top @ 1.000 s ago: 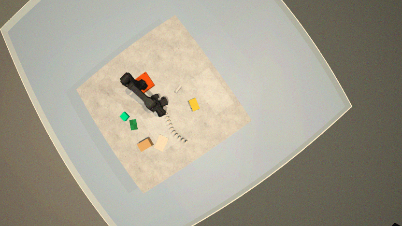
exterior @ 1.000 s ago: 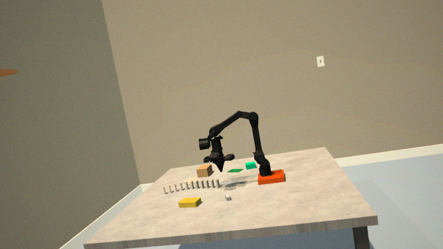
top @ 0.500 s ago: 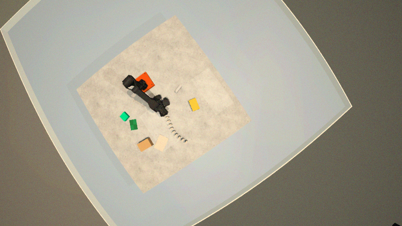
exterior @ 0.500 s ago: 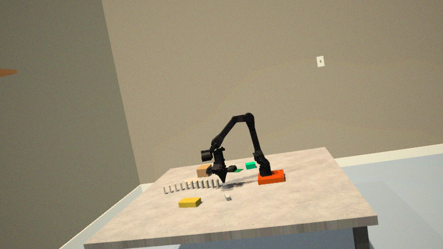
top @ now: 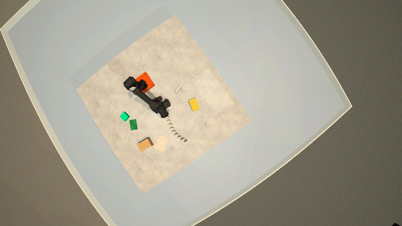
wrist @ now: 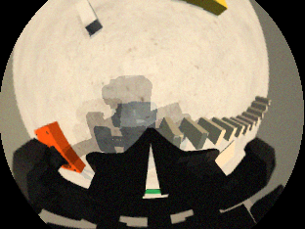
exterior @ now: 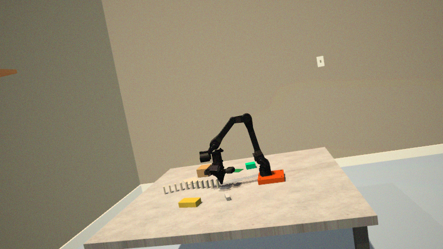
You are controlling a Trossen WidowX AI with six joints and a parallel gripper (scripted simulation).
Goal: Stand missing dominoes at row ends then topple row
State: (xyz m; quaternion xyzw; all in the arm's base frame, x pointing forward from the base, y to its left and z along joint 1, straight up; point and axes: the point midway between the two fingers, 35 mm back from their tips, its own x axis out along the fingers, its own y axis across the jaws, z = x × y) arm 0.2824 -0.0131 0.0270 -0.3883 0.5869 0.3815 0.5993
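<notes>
Closed, empty pincer (exterior: 221,182) low beside domino row (exterior: 188,185).

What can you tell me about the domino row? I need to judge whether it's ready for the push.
The domino row is a gently curved line of small pale slabs, all upright and evenly spaced on the table, none touching. One end sits just below the shut, empty gripper; whether they touch cannot be told. The other end lies near a cream block. One more domino lies flat apart from the row.
</notes>
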